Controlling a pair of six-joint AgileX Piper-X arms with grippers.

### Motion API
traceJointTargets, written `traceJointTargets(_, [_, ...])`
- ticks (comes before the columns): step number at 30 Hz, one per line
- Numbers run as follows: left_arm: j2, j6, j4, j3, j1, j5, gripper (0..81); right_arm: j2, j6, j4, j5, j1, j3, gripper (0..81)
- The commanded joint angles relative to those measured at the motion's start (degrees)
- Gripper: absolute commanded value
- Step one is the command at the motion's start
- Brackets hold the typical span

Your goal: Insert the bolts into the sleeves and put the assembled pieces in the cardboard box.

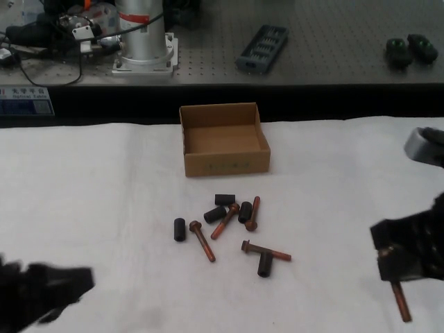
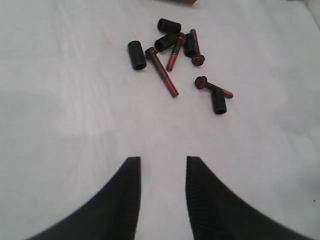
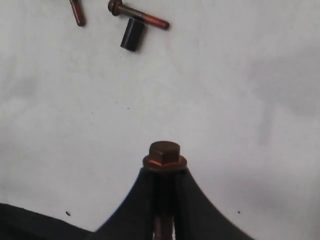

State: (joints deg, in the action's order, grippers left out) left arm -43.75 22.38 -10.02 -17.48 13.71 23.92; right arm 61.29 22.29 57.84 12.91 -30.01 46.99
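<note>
**Right claw holding 1 bolt, left claw empty**

The right gripper [image 3: 165,172] is at the lower right of the high view. Its fingers are closed tight on the shank of 1 copper bolt [image 3: 164,155], whose hex head sits just past the fingertips.

The left gripper [image 2: 161,162] is at the lower left of the high view. Its fingers are parted by a moderate gap with nothing between them, and white cloth [image 1: 104,194] lies beneath.

The loose parts are clustered at the centre of the high view, on the cloth: 4 loose bolts [image 1: 202,241] and 5 black sleeves [image 1: 180,229]. 1 of these bolts touches the nearest sleeve.

The cardboard box [image 1: 225,165] stands upper centre, top open, near the cluster but apart from it.
</note>
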Motion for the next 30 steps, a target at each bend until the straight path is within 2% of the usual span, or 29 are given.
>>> traceJointTargets(1, [-16.1, -5.5, 2.6, -11.6, 5.4, -5.0, 29.5, -4.0, -0.6, 2.4, 0.5, 0.0, 0.0, 2.8])
traceJointTargets(4, [-27.0, -6.6, 2.7, -19.4, 8.5, -9.2, 36.3, -7.1, -0.7, 2.7, 0.5, 0.0, 0.0, 2.8])
traceJointTargets(12, [-49.1, -6.6, 2.8, -36.1, 10.3, -10.9, 36.7, -11.3, -0.9, 2.7, 1.6, 0.0, 0.0, 2.8])
traceJointTargets(17, [-56.3, -6.6, 2.8, -41.9, 10.3, -11.2, 32.0, -11.3, -1.5, 2.7, 5.7, 0.0, 0.0, 2.8])
traceJointTargets(22, [-60.4, -9.2, 2.8, -44.4, 10.3, -11.9, 27.1, -11.3, -1.5, 2.7, 6.1, 0.0, 0.0, 2.8])
traceJointTargets(30, [-62.4, -9.1, 2.3, -44.5, 10.3, -14.7, 26.8, -11.2, -1.4, 2.7, 6.1, 0.0, 0.0, 2.8])
